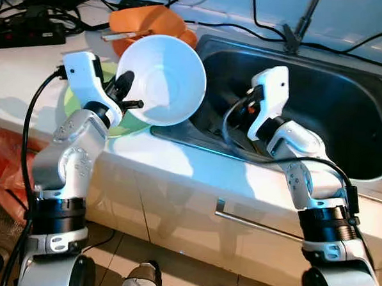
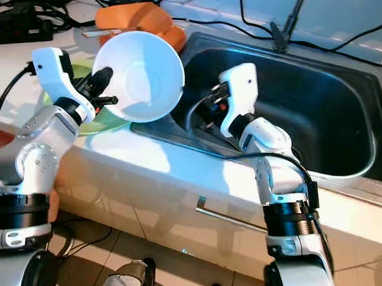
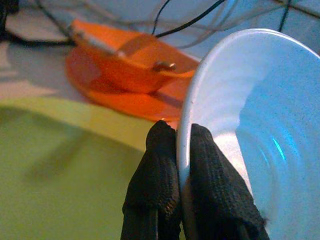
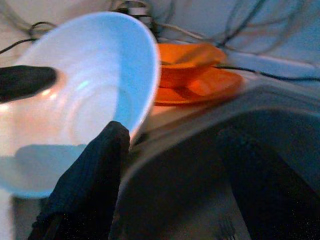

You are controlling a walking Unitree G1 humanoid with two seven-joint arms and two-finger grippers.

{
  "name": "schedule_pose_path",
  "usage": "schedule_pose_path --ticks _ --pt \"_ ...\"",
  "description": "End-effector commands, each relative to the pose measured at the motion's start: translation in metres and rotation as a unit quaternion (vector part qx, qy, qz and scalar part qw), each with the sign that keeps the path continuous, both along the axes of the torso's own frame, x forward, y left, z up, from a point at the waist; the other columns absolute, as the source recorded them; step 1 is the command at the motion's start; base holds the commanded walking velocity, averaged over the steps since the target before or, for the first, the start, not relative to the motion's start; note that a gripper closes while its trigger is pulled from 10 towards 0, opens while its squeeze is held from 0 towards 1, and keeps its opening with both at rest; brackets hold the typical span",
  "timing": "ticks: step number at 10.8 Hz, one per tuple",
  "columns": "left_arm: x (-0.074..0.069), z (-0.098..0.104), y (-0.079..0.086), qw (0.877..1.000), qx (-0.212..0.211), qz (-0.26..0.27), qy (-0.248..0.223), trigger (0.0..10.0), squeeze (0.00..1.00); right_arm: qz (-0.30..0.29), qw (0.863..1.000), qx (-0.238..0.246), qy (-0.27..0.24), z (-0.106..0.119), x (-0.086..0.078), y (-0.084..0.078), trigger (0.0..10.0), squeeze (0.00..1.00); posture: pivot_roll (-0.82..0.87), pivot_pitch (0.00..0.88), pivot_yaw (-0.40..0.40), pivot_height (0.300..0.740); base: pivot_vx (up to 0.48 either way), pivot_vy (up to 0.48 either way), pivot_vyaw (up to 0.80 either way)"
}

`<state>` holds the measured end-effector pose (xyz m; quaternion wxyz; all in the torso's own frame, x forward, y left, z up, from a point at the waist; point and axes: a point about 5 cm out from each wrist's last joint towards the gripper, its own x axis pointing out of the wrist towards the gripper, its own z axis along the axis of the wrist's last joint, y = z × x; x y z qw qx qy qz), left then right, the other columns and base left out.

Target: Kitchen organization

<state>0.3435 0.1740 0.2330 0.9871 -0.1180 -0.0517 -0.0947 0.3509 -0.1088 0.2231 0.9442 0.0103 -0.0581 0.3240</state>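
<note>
A white countertop (image 1: 28, 77) runs along the left, with black cables and a power strip (image 1: 27, 30) at its back edge. On it lies a green plate (image 3: 60, 170), and behind that an orange bowl on an orange plate (image 3: 125, 75). The left gripper (image 1: 124, 93) is raised above the green plate, its two black fingers (image 3: 155, 185) pinched tight on the rim of a white bowl (image 1: 162, 77), which is held tilted on edge, its hollow facing the camera, just at the sink's left rim. To the right, the right gripper (image 4: 75, 145) is held above the dark steel sink (image 1: 347, 106), fingers spread apart and holding nothing, close beside the bowl.
</note>
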Motion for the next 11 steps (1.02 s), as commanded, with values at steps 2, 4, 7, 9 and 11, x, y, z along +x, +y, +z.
schedule_pose_path --ticks 2,4,7,9,11 --pt "-0.002 0.007 -0.01 0.999 0.027 -0.013 -0.038 0.0 0.0 -0.015 1.0 0.018 0.018 0.004 0.005 -0.002 10.0 0.0 0.21 0.12 0.01 0.74 0.0 0.0 0.0" --pt "-0.001 0.014 -0.023 0.995 0.061 -0.034 -0.072 0.0 0.0 -0.012 0.999 0.032 0.034 0.004 0.006 0.002 10.0 0.0 0.21 0.122 0.008 0.74 0.0 0.0 0.0" --pt "-0.004 0.027 -0.041 0.988 0.063 -0.068 -0.123 0.0 0.0 -0.003 0.997 0.045 0.068 -0.002 0.007 0.005 10.0 0.0 0.21 0.128 0.01 0.74 0.0 0.0 0.0" --pt "-0.008 0.032 -0.048 0.983 0.067 -0.081 -0.15 0.0 0.0 -0.021 0.987 0.103 0.122 -0.007 0.011 0.001 0.0 0.0 0.21 0.132 0.01 0.74 0.0 0.0 0.0" --pt "-0.009 0.032 -0.049 0.981 0.073 -0.087 -0.158 0.0 0.0 -0.039 0.98 0.13 0.148 -0.01 0.015 -0.005 0.0 0.0 0.21 0.135 0.011 0.74 0.0 0.0 0.0"
